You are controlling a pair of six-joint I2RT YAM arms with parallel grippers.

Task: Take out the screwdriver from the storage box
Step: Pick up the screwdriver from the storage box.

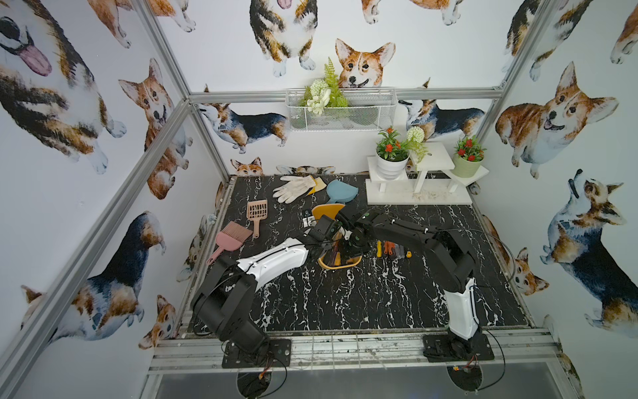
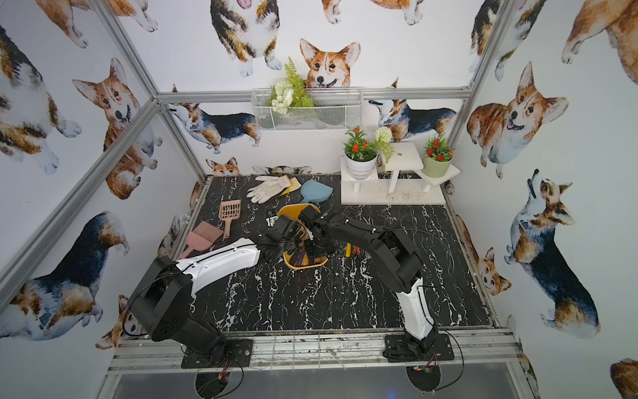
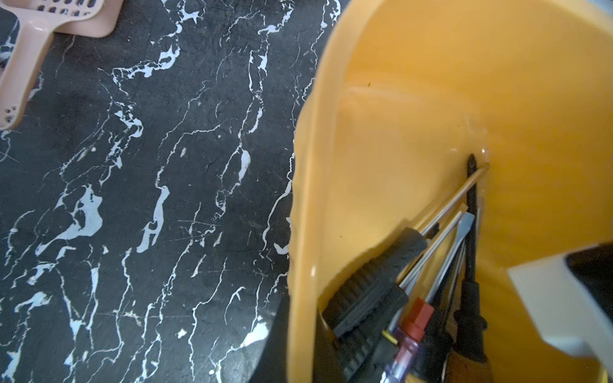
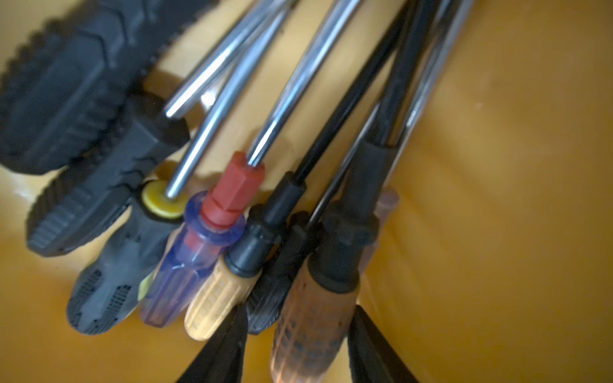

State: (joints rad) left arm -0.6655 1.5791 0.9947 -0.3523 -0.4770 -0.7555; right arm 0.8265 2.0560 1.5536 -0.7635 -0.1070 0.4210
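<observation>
Amber-handled screwdriver [image 4: 311,318] in storage box [image 3: 414,99] looks stiff, light, ribbed: take mid-handle; right fingers [image 4: 222,351] half-open astride it, left fingers [image 3: 273,358] clamped on rim.

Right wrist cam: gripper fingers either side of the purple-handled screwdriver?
No, the right gripper flanks the orange-handled screwdriver; the purple-handled one lies outside its fingers.

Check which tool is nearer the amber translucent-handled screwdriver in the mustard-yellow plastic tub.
Right. The right tool straddles the amber translucent-handled screwdriver, fingers either side. The left tool is shut at the mustard-yellow plastic tub's rim, clear of that handle.
</observation>
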